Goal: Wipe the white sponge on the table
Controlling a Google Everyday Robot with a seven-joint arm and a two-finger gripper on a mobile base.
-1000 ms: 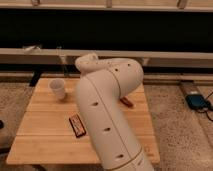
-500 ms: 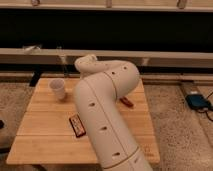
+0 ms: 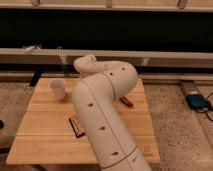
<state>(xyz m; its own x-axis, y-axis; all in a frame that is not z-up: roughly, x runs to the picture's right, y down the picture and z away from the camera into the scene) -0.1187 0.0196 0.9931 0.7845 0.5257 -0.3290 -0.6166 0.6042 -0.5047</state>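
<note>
The light wooden plank table (image 3: pixel 45 120) fills the middle of the camera view. My large white arm (image 3: pixel 102 115) rises from the bottom and bends over the table's centre, covering much of it. My gripper is not in view; it lies beyond the arm's far end (image 3: pixel 84 64), hidden by the arm itself. The white sponge does not show; it is hidden or out of view.
A translucent white cup (image 3: pixel 57 88) stands upright at the table's back left. A dark flat snack packet (image 3: pixel 76 126) lies left of the arm. A red object (image 3: pixel 127 101) lies right of it. A blue device (image 3: pixel 197 101) with a cable sits on the floor at right.
</note>
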